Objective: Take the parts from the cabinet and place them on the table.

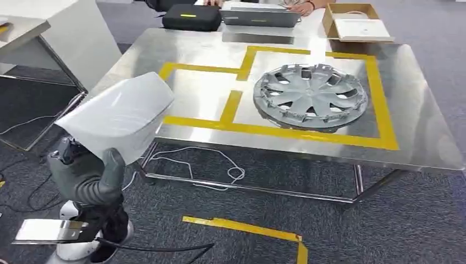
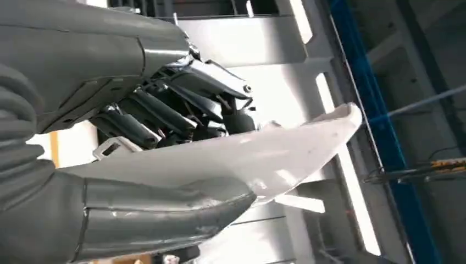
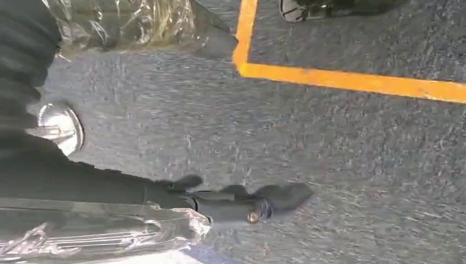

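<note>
The left hand (image 1: pixel 90 176) grips a white curved plastic panel (image 1: pixel 118 118) beside the steel worktop (image 1: pixel 192 93). Carry it level into the empty yellow-taped bay (image 1: pixel 195 93), clear of the silver hubcap (image 1: pixel 310 96). The right hand's (image 3: pixel 242 206) fingers cannot be read.

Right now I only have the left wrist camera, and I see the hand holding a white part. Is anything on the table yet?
Observer: Yes, a silver hubcap lies flat on the steel table, inside the right box of yellow tape.
Operator: Is the left box free?
Observer: The left taped box has nothing in it.
Operator: Where is my part relative to the table?
Observer: The white part in the left hand is by the table's near left corner.
Operator: And my other hand?
Observer: The right hand holds nothing and hangs over grey carpet.
</note>
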Robot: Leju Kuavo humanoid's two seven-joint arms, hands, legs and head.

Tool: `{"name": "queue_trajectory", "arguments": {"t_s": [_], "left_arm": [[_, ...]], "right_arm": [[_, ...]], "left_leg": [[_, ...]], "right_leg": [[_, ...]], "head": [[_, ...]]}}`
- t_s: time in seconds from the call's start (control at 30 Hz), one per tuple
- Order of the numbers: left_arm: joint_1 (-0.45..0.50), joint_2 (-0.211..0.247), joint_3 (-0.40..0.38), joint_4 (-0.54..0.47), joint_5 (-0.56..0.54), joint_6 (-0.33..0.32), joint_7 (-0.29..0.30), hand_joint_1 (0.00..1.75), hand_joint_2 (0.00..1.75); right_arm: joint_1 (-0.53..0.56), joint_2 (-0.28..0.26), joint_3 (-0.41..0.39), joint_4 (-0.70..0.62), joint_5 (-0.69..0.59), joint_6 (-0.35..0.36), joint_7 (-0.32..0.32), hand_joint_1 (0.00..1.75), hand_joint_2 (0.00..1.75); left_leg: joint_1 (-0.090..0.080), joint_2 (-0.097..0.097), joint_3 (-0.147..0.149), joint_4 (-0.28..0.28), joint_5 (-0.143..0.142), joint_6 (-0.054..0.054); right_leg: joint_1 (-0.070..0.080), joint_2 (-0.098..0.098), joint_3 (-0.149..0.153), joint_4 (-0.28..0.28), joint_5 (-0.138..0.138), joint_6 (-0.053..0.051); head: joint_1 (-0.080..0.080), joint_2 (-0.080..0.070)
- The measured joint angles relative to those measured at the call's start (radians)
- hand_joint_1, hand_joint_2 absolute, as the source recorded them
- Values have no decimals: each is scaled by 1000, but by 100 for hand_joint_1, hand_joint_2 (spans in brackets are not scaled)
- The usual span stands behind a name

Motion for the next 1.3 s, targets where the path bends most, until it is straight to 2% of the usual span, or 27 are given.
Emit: {"name": "queue_trajectory", "arguments": {"t_s": [0.07, 0.1, 0.2, 0.23, 0.27, 0.37, 0.4, 0.43, 0.47, 0.53, 0.6, 0.67, 0.7, 0.73, 0.77, 0.83, 0.87, 0.9, 0.93, 0.97, 1.0, 1.07, 1.1, 1.13, 1.2, 1.23, 1.3], "left_arm": [[-2, 0, 0, -2, 0, 0, -1, 175, 175], [-5, 0, 0, -3, -2, 0, -2, 175, 175], [0, 2, 1, -3, -3, 0, -1, 175, 175], [1, 3, 2, -3, -3, 0, -1, 175, 175], [1, 3, 2, -3, -3, 0, -1, 175, 175], [1, 4, 5, -3, -3, 0, -1, 175, 175], [2, 5, 5, -3, -3, 0, -1, 175, 175], [1, 6, 5, -3, -3, 0, -1, 175, 175], [4, 6, 5, -5, -3, 0, -1, 175, 175], [5, 5, 5, -5, -4, 2, -1, 175, 175], [5, 2, 9, -9, -5, 4, -2, 175, 175], [6, 0, 11, -11, -6, 4, -2, 175, 175], [8, 0, 12, -11, -6, 4, -2, 175, 175], [10, 0, 14, -11, -6, 4, -2, 175, 175], [11, 0, 15, -11, -6, 4, -2, 175, 175], [11, 0, 16, -11, -6, 4, -2, 175, 175], [11, -1, 16, -12, -6, 4, -2, 175, 175], [11, -1, 17, -12, -6, 4, -2, 175, 175], [11, -1, 18, -12, -6, 5, -2, 175, 175], [10, -2, 18, -13, -6, 5, -1, 175, 175], [12, -2, 18, -13, -5, 5, -1, 175, 175], [11, -1, 19, -14, -5, 7, -2, 175, 175], [9, -1, 20, -16, -6, 7, -3, 175, 175], [8, 0, 20, -16, -6, 7, -4, 175, 175], [12, 1, 21, -16, -6, 7, -4, 175, 175], [13, 2, 21, -16, -5, 7, -4, 175, 175], [13, 3, 21, -16, -5, 7, -4, 175, 175]], "right_arm": [[-2, 0, 0, 0, 0, 0, -1, 0, 175], [-4, 0, 0, 0, 0, 0, -1, 0, 175], [-2, 0, 1, 0, 0, 0, -1, 0, 175], [-1, 0, 0, 0, 0, 0, 0, 0, 175], [0, 0, 0, 0, 0, 0, 0, 0, 175], [0, 0, 0, 0, 0, 0, -1, 0, 175], [-1, 0, 0, 0, 0, 0, -1, 0, 175], [-2, 0, 0, 0, 0, -1, 0, 0, 175], [-1, 0, 1, 0, 0, 0, 0, 0, 175], [-1, 0, 0, 0, 1, 0, 0, 0, 175], [-4, 0, 1, 0, 1, 0, 0, 0, 175], [-5, 0, 1, 0, 2, 0, 1, 0, 175], [-4, 0, 1, 0, 1, 0, 1, 0, 175], [-1, 0, 1, 0, 1, 0, 2, 0, 175], [1, 0, 1, 0, 1, 0, 2, 0, 175], [1, 0, 1, 0, 1, 0, 2, 0, 175], [1, 0, 1, 0, 2, 0, 2, 0, 175], [1, -2, 1, 0, 1, 0, 2, 0, 175], [0, -3, 1, 0, 2, 0, 2, 0, 175], [-1, -3, 2, 0, 2, 1, 2, 0, 175], [3, -3, 1, 0, 1, 1, 3, 0, 175], [4, -3, 1, 0, 2, 1, 3, 0, 175], [1, -3, 0, -1, 2, 0, 3, 0, 175], [-2, -3, 1, -1, 2, 1, 2, 0, 175], [-2, -3, 2, -1, 2, 3, 2, 0, 175], [1, -3, 2, -1, 2, 3, 3, 0, 175], [3, -3, 1, -1, 2, 4, 3, 0, 175]], "left_leg": [[1, 0, -10, 37, -15, -13], [5, 0, -40, 91, -33, -20], [16, 0, -169, 277, -113, -33], [19, 0, -190, 285, -110, -35], [21, 0, -190, 261, -83, -36], [21, 0, -127, 53, 92, -27], [16, 0, -125, 45, 65, -25], [15, 2, -122, 36, 28, -15], [14, 2, -121, 32, 55, -8], [17, 0, -110, 30, 56, 10], [19, 1, -99, 26, 51, 20], [18, 0, -96, 26, 41, 26], [16, 0, -92, 26, 36, 27], [15, -1, -85, 26, 30, 27], [13, -3, -74, 26, 22, 27], [8, -3, -48, 26, 5, 26], [6, -3, -35, 26, -4, 25], [5, -2, -27, 25, -11, 22], [4, -4, -30, 25, -14, 16], [4, -3, -31, 19, -20, 8], [3, -3, -23, 34, -10, 2], [3, -3, -14, 47, -19, -8], [4, -3, -28, 82, -30, -15], [8, -3, -61, 140, -52, -20], [16, -3, -150, 270, -115, -29], [18, -3, -180, 299, -128, -34], [22, -2, -189, 272, -92, -38]], "right_leg": [[-10, 0, 29, -7, 0, -9], [-10, 0, 33, -7, -4, -13], [-10, 1, 46, -7, -21, -17], [-10, 3, 54, -7, -27, -15], [-10, 4, 64, -7, -34, -14], [-12, 6, 98, -8, -61, -2], [-8, 8, 109, -3, -69, 4], [-7, 7, 97, -5, -76, 14], [-7, 5, 94, -8, -81, 22], [-8, 4, 113, 7, -79, 36], [-9, 3, 67, 82, -95, 43], [-9, 3, -37, 248, -158, 50], [-9, 3, -82, 308, -191, 51], [-9, 3, -110, 333, -198, 50], [-8, 3, -116, 312, -173, 48], [-5, 3, -70, 162, -63, 32], [-1, 3, -42, 78, -4, 19], [5, 2, -32, 48, 1, 7], [5, 2, -29, 34, -44, 7], [8, 3, -14, 32, -30, 3], [7, 3, -23, 21, -18, -6], [-5, 3, 20, 7, -12, -12], [-7, 2, 33, 4, -13, -15], [-8, 3, 38, 2, -16, -18], [-9, 4, 46, 1, -28, -19], [-9, 4, 52, 1, -34, -18], [-10, 6, 67, 2, -46, -15]], "head": [[-3, 0], [-13, 0], [-11, 0], [-12, 0], [-11, 0], [-11, 0], [-10, 0], [-15, 0], [-10, 0], [-12, 0], [-6, 0], [-8, 0], [-6, 0], [-7, 0], [-7, 0], [-6, 0], [-7, 0], [-10, 0], [-8, 0], [-10, 0], [-12, 0], [-9, 0], [-18, 0], [-24, 0], [-24, 0], [-23, 0], [-24, 0]]}}
